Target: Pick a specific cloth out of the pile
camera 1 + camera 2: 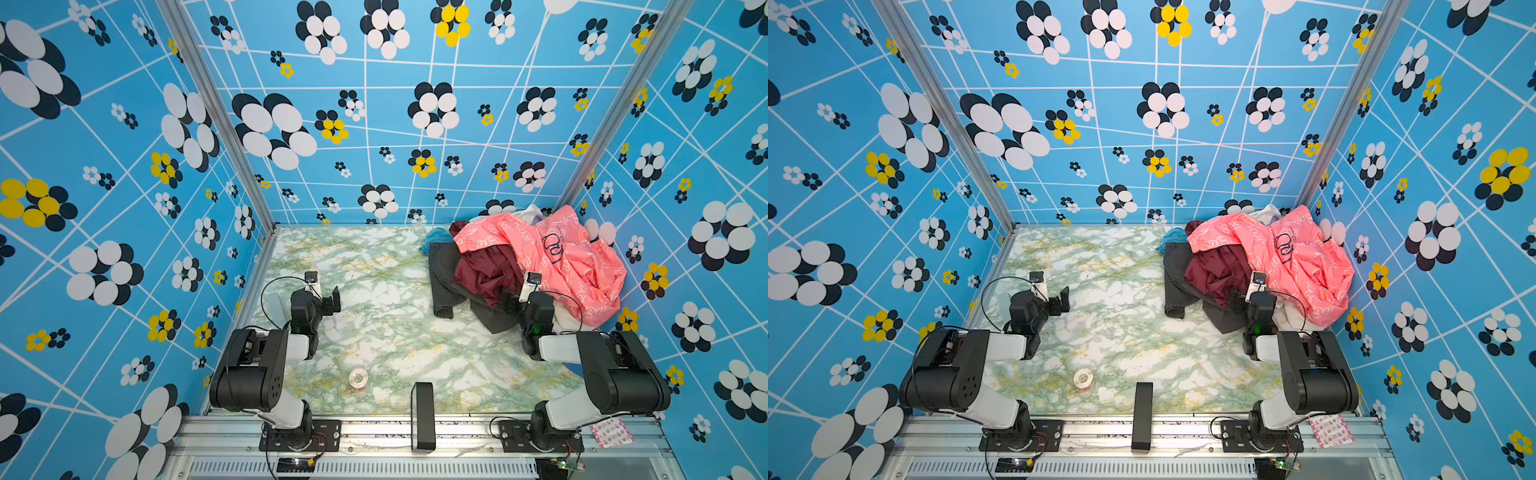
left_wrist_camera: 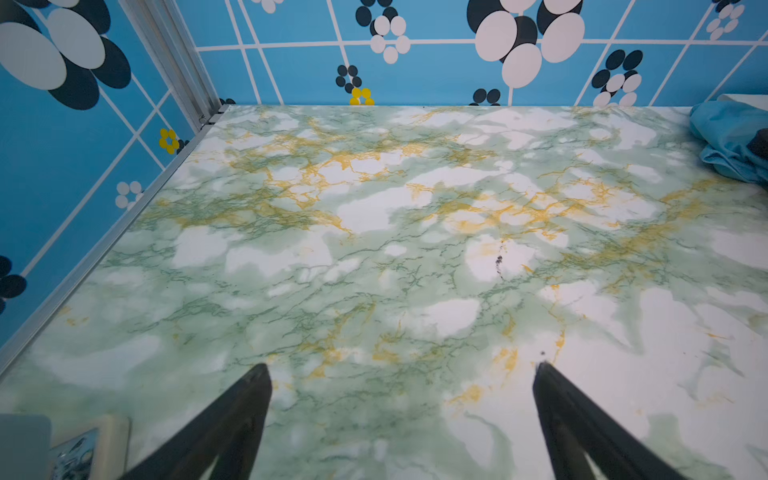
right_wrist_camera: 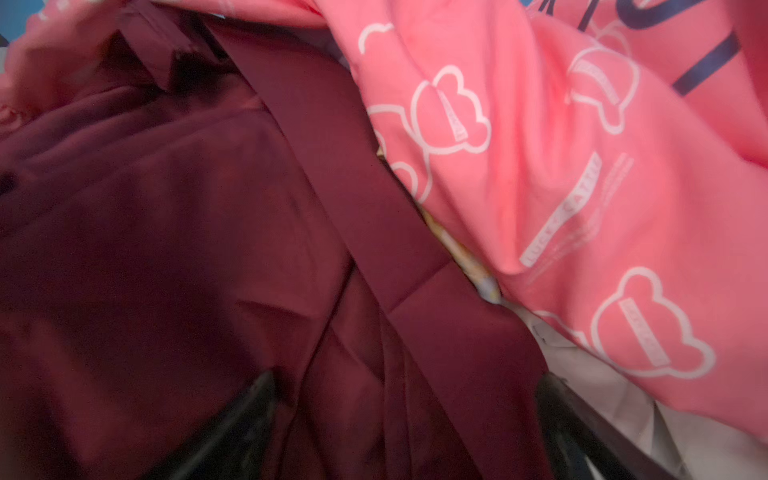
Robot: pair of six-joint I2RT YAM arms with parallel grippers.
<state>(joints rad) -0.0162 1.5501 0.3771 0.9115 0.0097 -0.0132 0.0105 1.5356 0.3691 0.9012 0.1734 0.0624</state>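
Maroon cloth [image 3: 187, 249]: thin, slick, limp, likely light; pinch raised fold beside pink jacket [image 3: 582, 208]; right fingers [image 3: 245, 419] wide, empty, close above it; left fingers [image 2: 232, 419] wide over bench [image 2: 374, 208].

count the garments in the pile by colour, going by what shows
maroon cloth: 1
pink jacket: 1
dark grey garment: 1
blue piece: 1
white piece: 1 at least; white also shows under the pink jacket, and I cannot tell if it is the same piece
total: 5 showing, more may be buried
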